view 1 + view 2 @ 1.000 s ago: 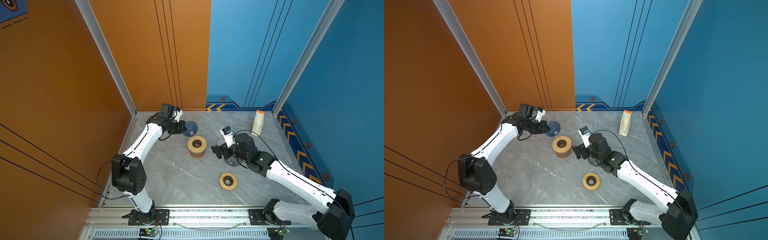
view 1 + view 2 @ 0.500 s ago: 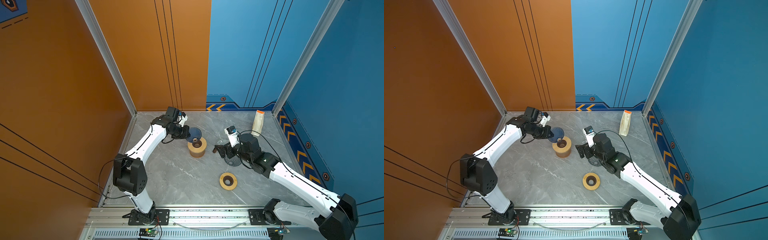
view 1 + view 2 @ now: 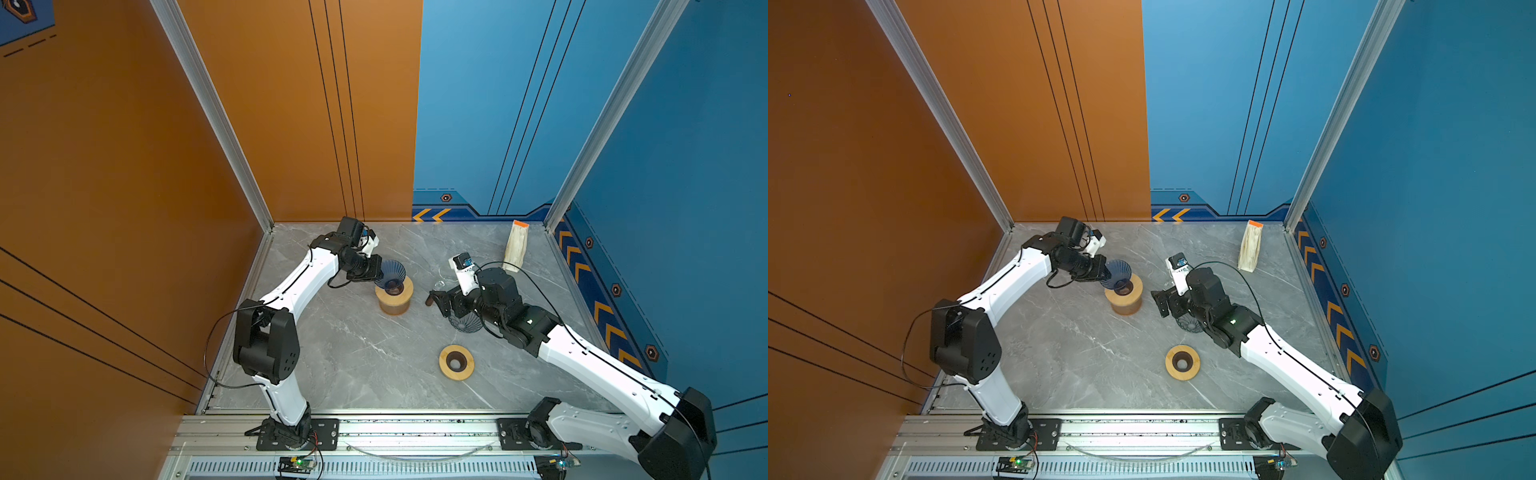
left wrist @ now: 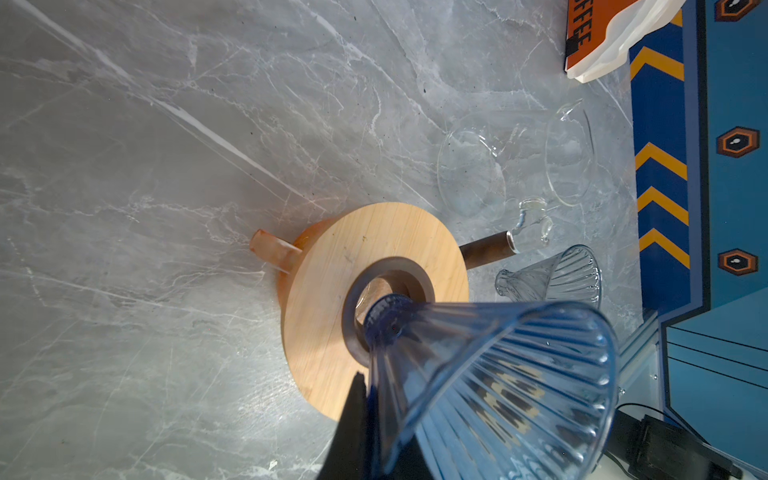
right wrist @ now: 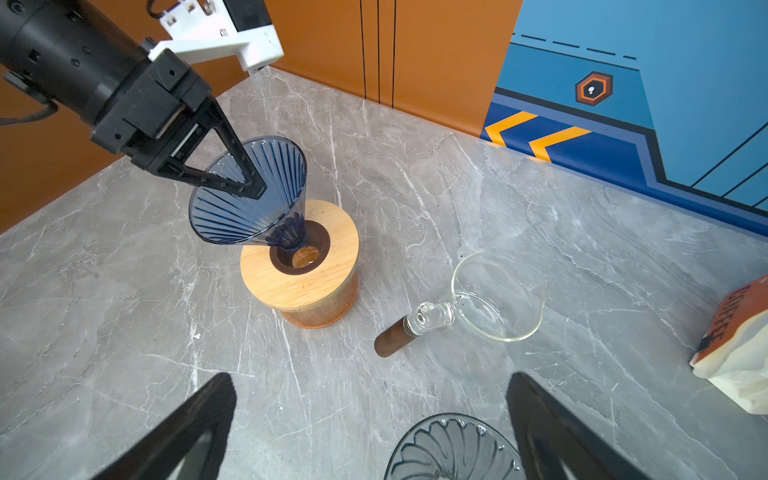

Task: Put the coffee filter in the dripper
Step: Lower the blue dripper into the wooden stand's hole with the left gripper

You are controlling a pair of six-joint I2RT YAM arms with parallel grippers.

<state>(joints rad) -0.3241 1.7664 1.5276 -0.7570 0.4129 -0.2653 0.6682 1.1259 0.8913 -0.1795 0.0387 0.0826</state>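
Gripping the blue dripper [image 5: 232, 220] by its rim with the left gripper [image 5: 253, 187], tilted, tip at the wood-lidded jar [image 5: 299, 286] hole. With right gripper [image 5: 370, 376] spread wide above the grey dripper [image 5: 453, 453], filter pack [image 3: 515, 247] propped at the surface [image 3: 353, 353] far right corner.

bench [image 3: 353, 353]: grey marble-pattern top
centre-left: amber jar [image 3: 394, 305] with holed wooden lid, upright
near centre: 1 wooden ring [image 3: 456, 362], flat
right of centre: clear ribbed dripper [image 5: 453, 453]; glass pitcher [image 5: 494, 303] just beyond
far right corner: orange-topped pack [image 3: 516, 246], standing
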